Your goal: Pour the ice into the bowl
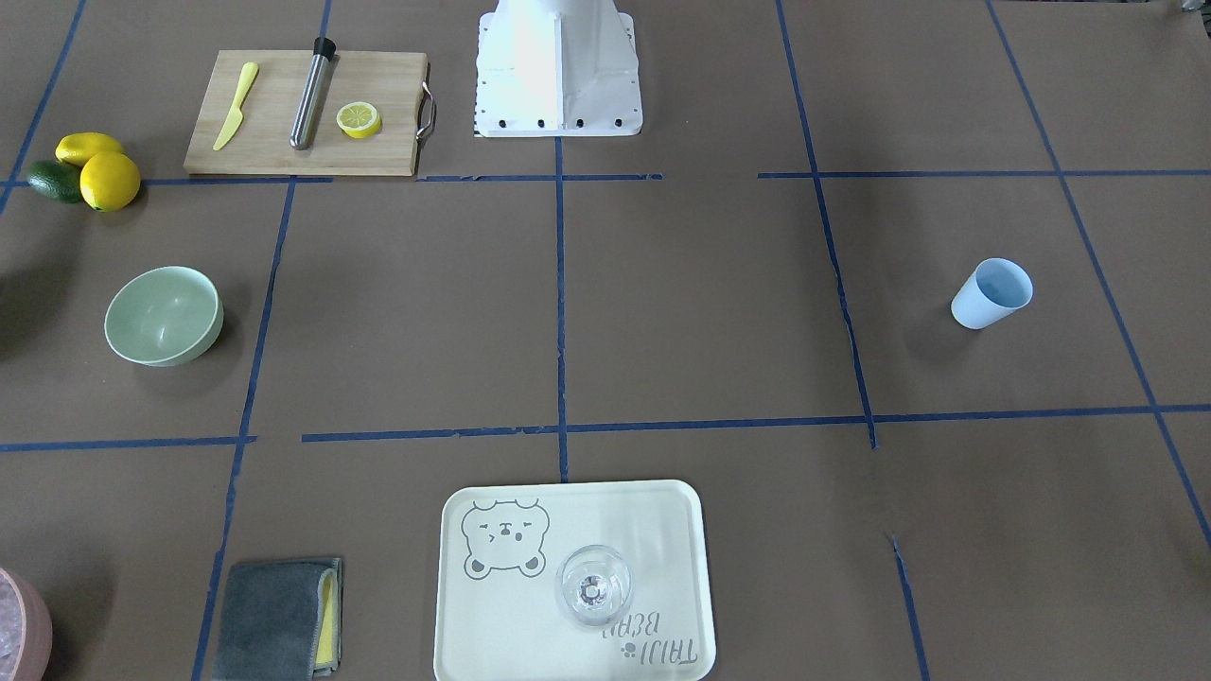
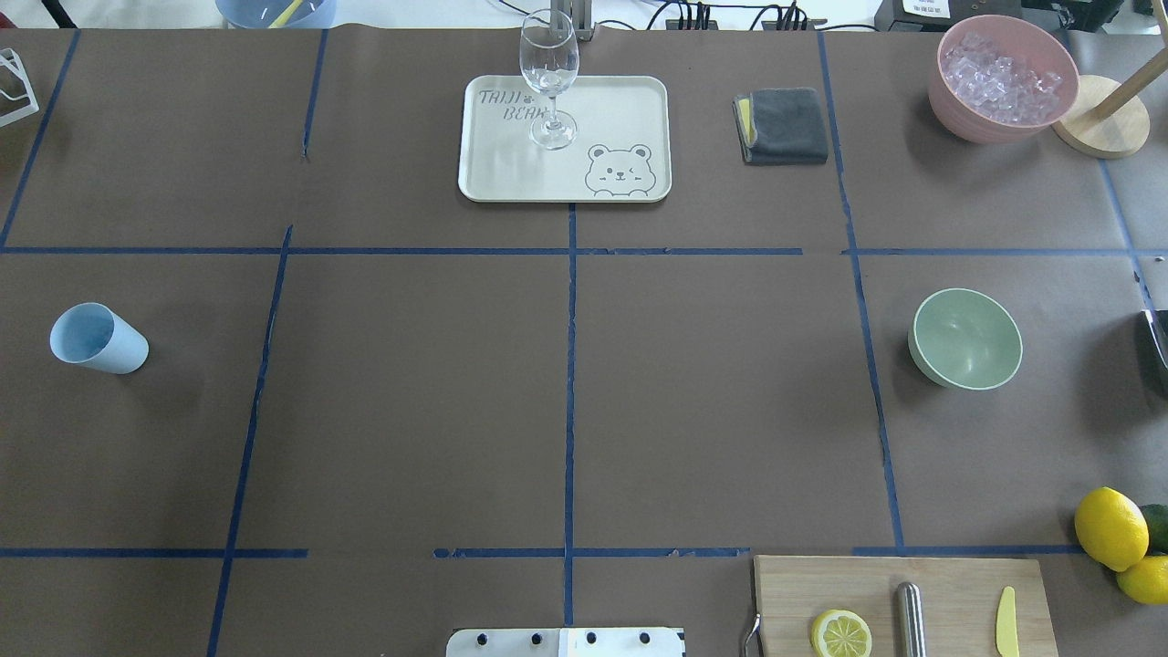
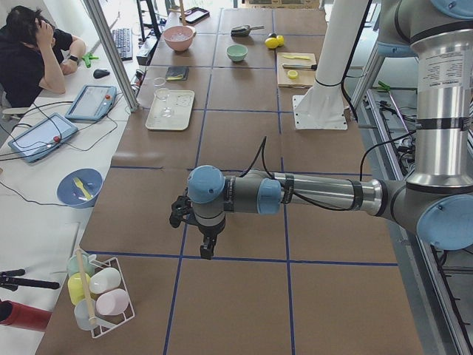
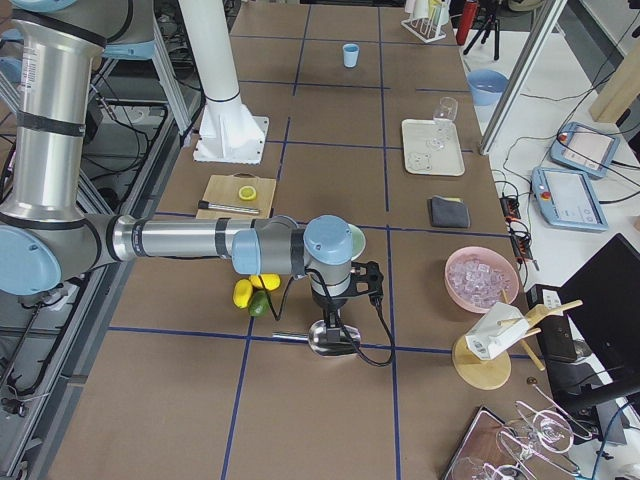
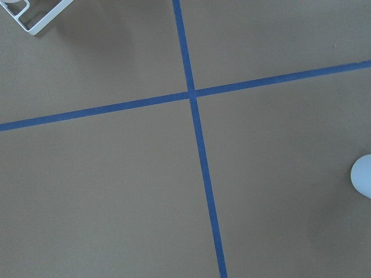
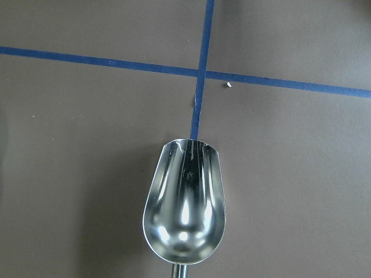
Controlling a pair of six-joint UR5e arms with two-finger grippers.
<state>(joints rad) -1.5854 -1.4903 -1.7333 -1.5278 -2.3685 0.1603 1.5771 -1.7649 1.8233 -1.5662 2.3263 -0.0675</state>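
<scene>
Each arm point(image 3: 325, 194) is a silver tube with pale blue joint caps. A black cable point(image 3: 263, 142) loops off the wrist

One camera looks down on the table point(image 2: 411, 411) from behind my shoulders; another faces me across it. Both share the bowl point(image 2: 965, 338). End cameras look along it; my wrist cameras look down from close.

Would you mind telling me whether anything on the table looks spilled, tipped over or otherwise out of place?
Nothing is spilled or tipped: the bowl is empty, and the blue cup and wine glass stand upright. The only oddity is a tiny white speck lying beside a tape crossing, in the right wrist view.
</scene>
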